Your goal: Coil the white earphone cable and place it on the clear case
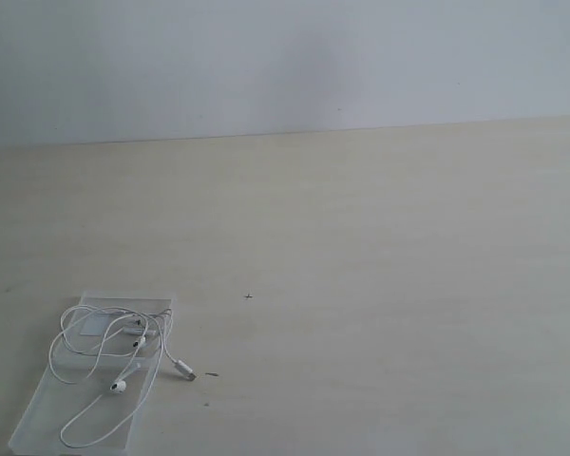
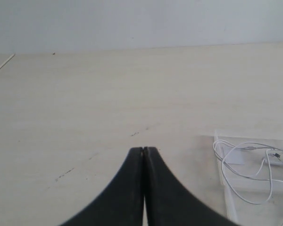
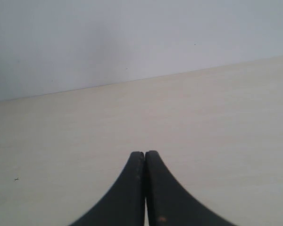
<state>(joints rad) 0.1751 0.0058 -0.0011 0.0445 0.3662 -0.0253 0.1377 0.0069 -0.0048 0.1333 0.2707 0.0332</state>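
Note:
The white earphone cable (image 1: 104, 366) lies in loose loops on the clear case (image 1: 47, 418) at the table's near left corner; one earbud (image 1: 119, 385) rests mid-case and the plug end (image 1: 182, 370) hangs off the case's right side onto the table. Neither arm shows in the exterior view. In the left wrist view my left gripper (image 2: 144, 150) is shut with nothing in it, the cable (image 2: 247, 165) and case (image 2: 228, 197) lying off to its side. My right gripper (image 3: 144, 154) is shut on nothing over bare table.
A pale wooden table (image 1: 361, 285) runs back to a plain white wall (image 1: 285, 66). Small dark specks (image 1: 249, 295) mark its surface near the middle.

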